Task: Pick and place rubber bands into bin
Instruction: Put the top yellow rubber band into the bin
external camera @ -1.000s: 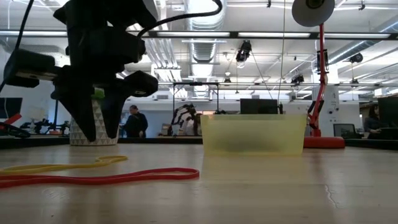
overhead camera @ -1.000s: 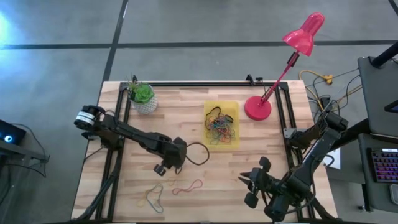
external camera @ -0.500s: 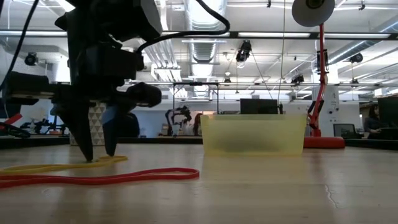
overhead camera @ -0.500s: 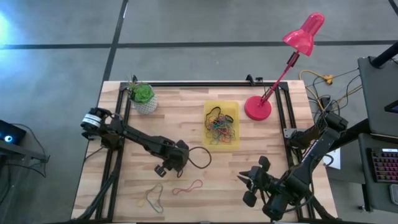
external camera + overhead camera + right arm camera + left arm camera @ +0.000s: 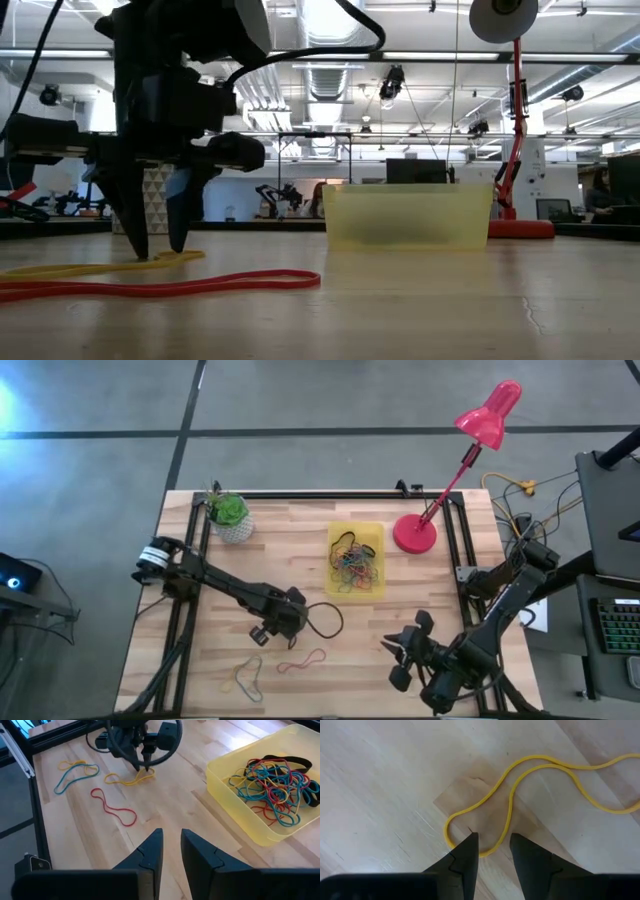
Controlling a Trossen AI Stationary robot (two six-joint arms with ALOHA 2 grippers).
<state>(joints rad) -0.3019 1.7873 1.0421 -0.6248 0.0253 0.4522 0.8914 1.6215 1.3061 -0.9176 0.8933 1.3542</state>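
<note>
My left gripper [image 5: 492,851] down on bare wood table [image 5: 380,780], fingers slightly parted, straddling thin floppy yellow rubber band [image 5: 507,815], nothing gripped. Translucent yellow rectangular bin [image 5: 356,560] at 2 o'clock, open wood between. My right gripper [image 5: 170,847] narrowly parted, empty.

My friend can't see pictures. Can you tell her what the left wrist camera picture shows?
The left gripper points down at a wooden table, its two dark fingers open either side of a bend in a thin yellow rubber band. The band lies flat in a long, twisted loop, not yet gripped.
</note>
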